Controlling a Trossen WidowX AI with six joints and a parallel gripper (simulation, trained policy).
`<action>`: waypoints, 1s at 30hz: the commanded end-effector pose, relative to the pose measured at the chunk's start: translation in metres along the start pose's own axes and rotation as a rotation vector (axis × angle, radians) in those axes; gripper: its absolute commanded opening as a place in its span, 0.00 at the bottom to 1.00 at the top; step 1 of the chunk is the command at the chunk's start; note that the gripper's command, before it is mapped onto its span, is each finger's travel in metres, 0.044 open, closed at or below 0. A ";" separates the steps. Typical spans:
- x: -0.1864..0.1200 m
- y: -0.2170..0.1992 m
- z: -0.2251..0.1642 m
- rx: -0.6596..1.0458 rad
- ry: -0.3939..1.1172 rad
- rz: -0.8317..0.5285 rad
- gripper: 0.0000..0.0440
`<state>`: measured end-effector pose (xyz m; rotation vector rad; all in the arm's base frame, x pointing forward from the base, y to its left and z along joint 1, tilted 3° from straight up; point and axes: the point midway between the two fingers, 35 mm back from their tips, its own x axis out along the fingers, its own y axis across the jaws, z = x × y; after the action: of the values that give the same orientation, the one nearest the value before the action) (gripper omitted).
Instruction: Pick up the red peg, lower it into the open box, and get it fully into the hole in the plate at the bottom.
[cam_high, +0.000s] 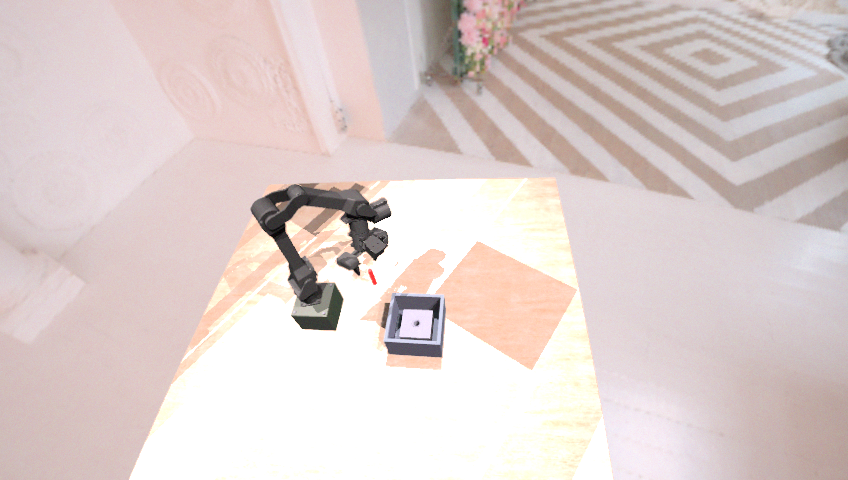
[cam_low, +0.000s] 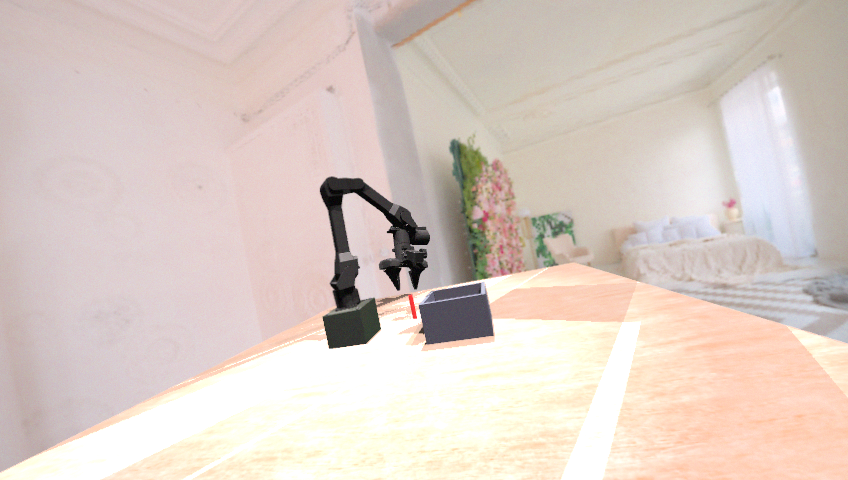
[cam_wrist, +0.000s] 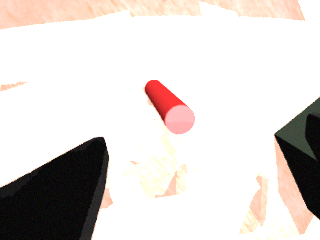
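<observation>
From above, a black arm (cam_high: 321, 199) (cam_low: 338, 228) arches over a sunlit table (cam_high: 487, 416) (cam_low: 505, 404), its elbow near the far left edge; right of the open box (cam_high: 414, 349) (cam_low: 457, 318), bare wood runs to the table's side. From outside, the gripper (cam_high: 367, 266) (cam_low: 407, 286) (cam_wrist: 208, 136) points down above the upright red peg (cam_high: 372, 277) (cam_low: 412, 306) (cam_wrist: 167, 102). At the wrist, fingers stand wide apart, the peg untouched.

No text, label, brand, number or sign can be read in any of the three views.
</observation>
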<state>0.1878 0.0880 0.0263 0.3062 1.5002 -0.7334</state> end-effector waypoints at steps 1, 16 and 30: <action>0.013 -0.003 0.000 0.050 -0.003 -0.011 0.88; 0.061 0.002 -0.004 0.198 -0.030 0.034 0.76; 0.071 0.003 -0.008 0.240 0.048 0.022 0.00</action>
<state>0.1781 0.0789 -0.0441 0.5250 1.4301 -0.8855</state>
